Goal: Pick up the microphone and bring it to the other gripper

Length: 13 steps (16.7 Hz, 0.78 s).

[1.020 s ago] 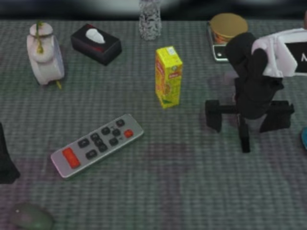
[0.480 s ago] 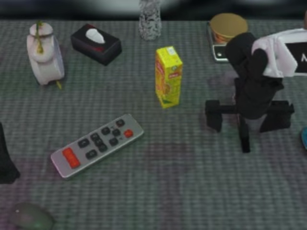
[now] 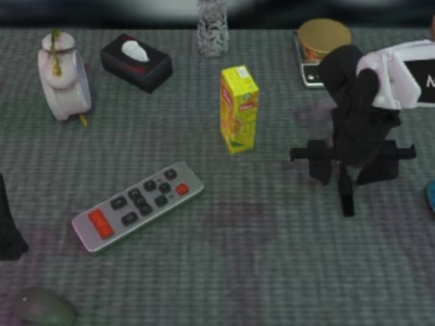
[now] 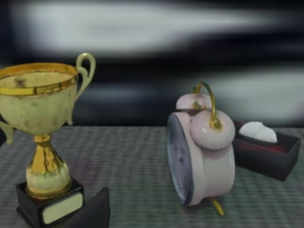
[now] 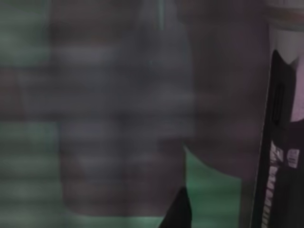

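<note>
The microphone (image 3: 346,195) lies on the table at the right; only its slim black handle shows in the top view, the head hidden under my right arm. My right gripper (image 3: 348,170) is down over it, open, with one finger on each side of the handle and a gap left on both sides. The right wrist view shows the microphone (image 5: 279,147) close beside one black fingertip (image 5: 179,211). My left gripper (image 3: 7,231) is parked at the table's left edge, open, one fingertip (image 4: 90,211) in its wrist view.
A yellow carton (image 3: 239,109) stands mid-table, a grey remote (image 3: 138,206) to its front left. An alarm clock (image 3: 63,78), a tissue box (image 3: 136,62) and a bottle (image 3: 212,27) line the back. A trophy (image 4: 40,133) stands near the left gripper. A mouse (image 3: 44,307) lies front left.
The right gripper's fingers have drawn closer together around the microphone handle. The arm, the microphone and the left arm have stayed put.
</note>
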{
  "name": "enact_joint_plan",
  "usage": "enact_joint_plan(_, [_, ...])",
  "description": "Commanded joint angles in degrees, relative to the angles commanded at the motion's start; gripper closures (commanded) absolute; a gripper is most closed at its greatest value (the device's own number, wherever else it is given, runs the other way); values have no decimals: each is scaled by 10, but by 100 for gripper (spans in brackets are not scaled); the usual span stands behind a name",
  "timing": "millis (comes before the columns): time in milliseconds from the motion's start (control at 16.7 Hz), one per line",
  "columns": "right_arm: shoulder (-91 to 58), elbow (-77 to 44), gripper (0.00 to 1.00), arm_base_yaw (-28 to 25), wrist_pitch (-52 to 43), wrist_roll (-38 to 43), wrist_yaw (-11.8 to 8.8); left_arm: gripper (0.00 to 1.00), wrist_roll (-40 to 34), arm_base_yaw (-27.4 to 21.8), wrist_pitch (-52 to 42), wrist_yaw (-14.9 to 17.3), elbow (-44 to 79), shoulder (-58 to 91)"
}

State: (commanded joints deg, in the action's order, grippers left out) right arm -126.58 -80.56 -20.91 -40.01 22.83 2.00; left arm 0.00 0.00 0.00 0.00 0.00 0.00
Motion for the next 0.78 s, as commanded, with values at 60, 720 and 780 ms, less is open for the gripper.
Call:
enact_joint_plan(60, [0, 0, 100, 0, 0, 0, 0, 0, 0, 0, 0, 0, 0, 0])
enact_joint_plan(720, [33, -9, 100, -1, 7, -12, 4, 0, 0, 0, 0, 0, 0, 0])
enact_joint_plan(780, [35, -5, 100, -2, 24, -17, -2, 0, 0, 0, 0, 0, 0, 0])
